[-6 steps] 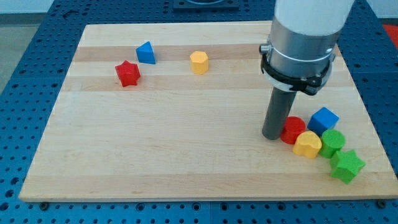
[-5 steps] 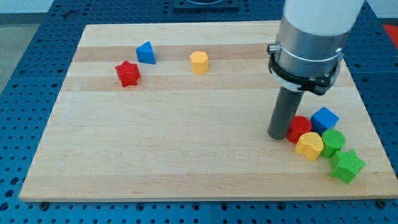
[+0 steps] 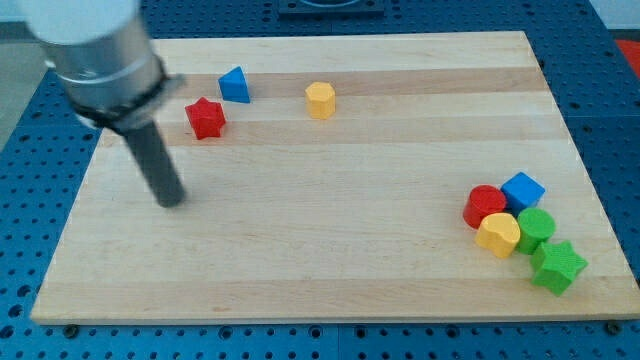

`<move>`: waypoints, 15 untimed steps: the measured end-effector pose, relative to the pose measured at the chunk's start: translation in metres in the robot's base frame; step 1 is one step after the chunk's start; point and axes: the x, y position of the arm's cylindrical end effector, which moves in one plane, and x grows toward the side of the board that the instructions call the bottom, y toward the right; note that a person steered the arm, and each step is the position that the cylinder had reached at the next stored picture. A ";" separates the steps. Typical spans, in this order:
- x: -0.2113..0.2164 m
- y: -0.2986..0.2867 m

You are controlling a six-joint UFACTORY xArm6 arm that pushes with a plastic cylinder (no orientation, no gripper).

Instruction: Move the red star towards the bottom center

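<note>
The red star (image 3: 205, 118) lies at the upper left of the wooden board (image 3: 320, 250). My tip (image 3: 172, 201) rests on the board below and a little to the left of the star, apart from it. The rod rises up and to the left into the grey arm body. A blue triangular block (image 3: 234, 85) sits just above and to the right of the star.
A yellow hexagonal block (image 3: 320, 100) stands at the upper middle. At the lower right is a cluster: a red round block (image 3: 482, 205), a blue cube (image 3: 523, 190), a yellow heart-like block (image 3: 496, 235), a green round block (image 3: 537, 227) and a green star (image 3: 557, 266).
My tip has swept from beside the red round block at the lower right across the board to the left side, below the red star. The red round block and the yellow heart-like block have moved slightly to the right.
</note>
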 end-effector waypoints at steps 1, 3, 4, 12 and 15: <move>-0.043 -0.057; -0.146 -0.080; -0.159 -0.062; -0.061 -0.005; -0.103 0.055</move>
